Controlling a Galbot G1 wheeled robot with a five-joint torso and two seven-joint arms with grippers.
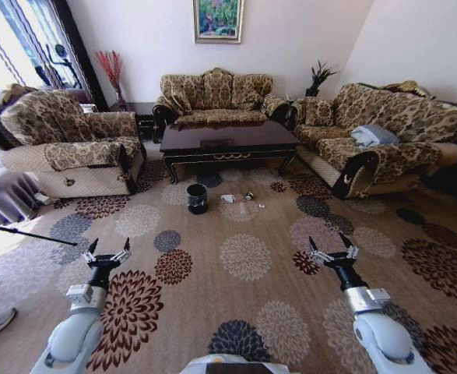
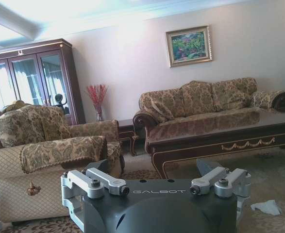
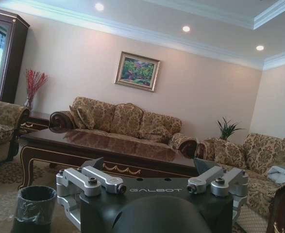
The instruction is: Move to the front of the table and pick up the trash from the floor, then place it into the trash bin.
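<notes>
The trash [image 1: 240,199] lies on the carpet [image 1: 244,257] far ahead of both arms, just in front of the near edge of the long dark worktop [image 1: 228,140] and just right of the trash bin [image 1: 197,198]. It is well apart from either claw. The left claw [image 1: 107,253] hangs low at near left, the right claw [image 1: 333,252] low at near right, each with its fingers spread apart and holding nothing. The bits of trash sit between the two in left-right terms, a little nearer the right one's line.

The trash is a small scatter: a crumpled white paper piece [image 1: 228,199] closest to the bin, a tiny shiny item just to its right, and a faint pale speck a bit farther right and nearer. The left wrist view shows the white paper [image 2: 266,207] lying on the floor with a spot of red at the frame edge beside it. The pieces are too small to tell which way any one points; as a group they run roughly left to right, parallel to the worktop's front edge.

The bin is a small black round bucket standing upright, with a clear liner folded over its rim [image 3: 35,193], near the worktop's left front leg. The worktop's long axis runs left to right, with gold ornament along its apron [image 2: 246,143].
</notes>
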